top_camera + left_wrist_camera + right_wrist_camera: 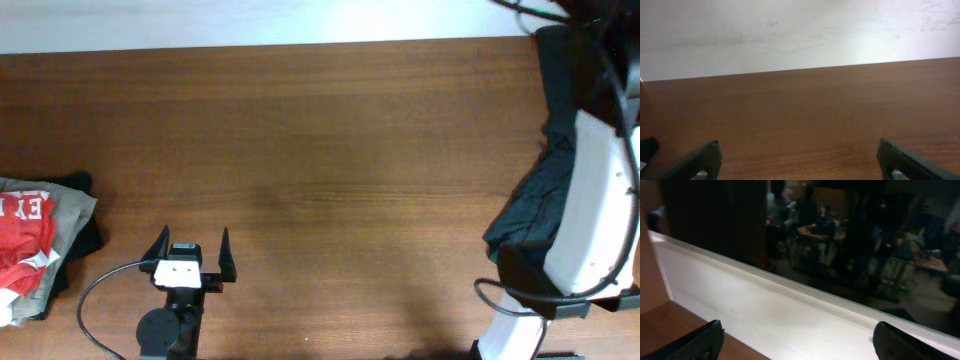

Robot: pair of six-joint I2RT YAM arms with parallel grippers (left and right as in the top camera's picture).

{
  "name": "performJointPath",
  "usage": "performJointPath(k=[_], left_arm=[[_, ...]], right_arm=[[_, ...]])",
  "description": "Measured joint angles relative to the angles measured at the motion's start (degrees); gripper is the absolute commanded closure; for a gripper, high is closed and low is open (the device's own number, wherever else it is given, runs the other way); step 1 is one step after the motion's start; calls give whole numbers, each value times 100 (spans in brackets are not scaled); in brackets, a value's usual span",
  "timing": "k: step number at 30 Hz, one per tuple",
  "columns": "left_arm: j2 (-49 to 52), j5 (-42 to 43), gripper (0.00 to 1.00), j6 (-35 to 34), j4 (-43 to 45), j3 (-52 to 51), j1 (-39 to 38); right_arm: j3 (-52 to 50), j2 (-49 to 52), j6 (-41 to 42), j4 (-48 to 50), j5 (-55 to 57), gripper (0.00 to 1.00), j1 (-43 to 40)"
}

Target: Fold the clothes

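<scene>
A pile of clothes lies at the table's left edge: a red-orange T-shirt [25, 235] with white lettering on top of a khaki garment [68, 212] and a black one [88, 240]. A dark garment [528, 212] lies bunched at the right edge, partly under the right arm. My left gripper [190, 245] is open and empty, low over bare wood to the right of the pile; in the left wrist view [799, 145] only a bit of black cloth [647, 147] shows at the far left. My right gripper [797, 330] is open, empty and raised, facing the wall.
The right arm's white body [590, 200] stands over the table's right edge. A black cable [100, 285] loops from the left arm's base. A white wall [250, 20] borders the table's far edge. Bare wood [350, 180] spans the middle.
</scene>
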Motion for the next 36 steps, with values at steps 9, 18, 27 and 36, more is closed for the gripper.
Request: performJointPath(k=[9,18,27,36], left_arm=[[-2,2,1,-2,15,-2,0],[-2,2,1,0,11,-4,0],[4,2,1,0,7,-4,0],[0,2,1,0,4,-4,0]], right_arm=[[-5928,-3294,-17,2778,885,1,280],[-11715,-7967,103,4940,2037,1,-164],[-14952,-10972,1128,6347,2002,1,-638],[-15695,-11287,1198,6487,1786,1,-181]])
